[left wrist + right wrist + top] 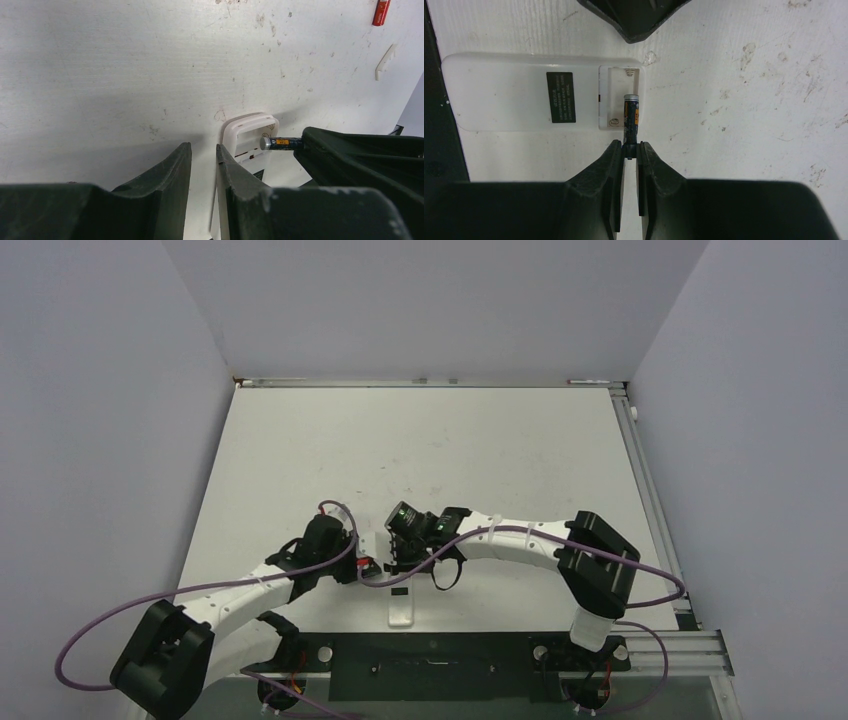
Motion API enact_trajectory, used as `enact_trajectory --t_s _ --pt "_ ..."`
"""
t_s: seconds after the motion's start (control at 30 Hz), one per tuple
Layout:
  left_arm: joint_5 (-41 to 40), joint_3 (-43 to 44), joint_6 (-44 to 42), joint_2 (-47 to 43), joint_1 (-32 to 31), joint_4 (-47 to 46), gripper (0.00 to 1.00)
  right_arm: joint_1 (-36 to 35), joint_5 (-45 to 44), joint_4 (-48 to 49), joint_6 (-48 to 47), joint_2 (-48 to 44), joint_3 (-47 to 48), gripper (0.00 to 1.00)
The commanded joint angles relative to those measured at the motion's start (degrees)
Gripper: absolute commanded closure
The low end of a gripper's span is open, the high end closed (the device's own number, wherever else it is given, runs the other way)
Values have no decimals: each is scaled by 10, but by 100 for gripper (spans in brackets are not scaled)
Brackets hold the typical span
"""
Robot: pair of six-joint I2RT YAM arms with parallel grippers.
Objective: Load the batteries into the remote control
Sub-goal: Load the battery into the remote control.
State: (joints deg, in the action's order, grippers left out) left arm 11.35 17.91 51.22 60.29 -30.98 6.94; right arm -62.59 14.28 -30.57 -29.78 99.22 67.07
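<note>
The white remote control (504, 92) lies back up, with a black label and an open battery bay (620, 95) at its end. My right gripper (629, 150) is shut on the tail of a dark battery (631, 116), whose metal tip hangs over the bay. In the left wrist view the battery (280, 143) points into the remote (250, 127). My left gripper (204, 157) is empty with a narrow gap, its right finger against the remote's side. In the top view both grippers, left (368, 565) and right (397, 565), meet above the remote (402, 612).
A small red cylinder (381, 12) and a thin white plastic piece (385, 62) lie on the table beyond the remote. A black strip (430, 665) runs along the near edge and a metal rail (650, 500) along the right side.
</note>
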Motion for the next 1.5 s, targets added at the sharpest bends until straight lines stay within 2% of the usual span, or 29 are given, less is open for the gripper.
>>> enact_trajectory --t_s 0.0,1.47 --pt "15 -4 -11 7 5 -40 78 4 12 3 -6 17 31 91" --pt "44 -8 -11 38 9 -81 80 -1 25 14 8 59 53 91"
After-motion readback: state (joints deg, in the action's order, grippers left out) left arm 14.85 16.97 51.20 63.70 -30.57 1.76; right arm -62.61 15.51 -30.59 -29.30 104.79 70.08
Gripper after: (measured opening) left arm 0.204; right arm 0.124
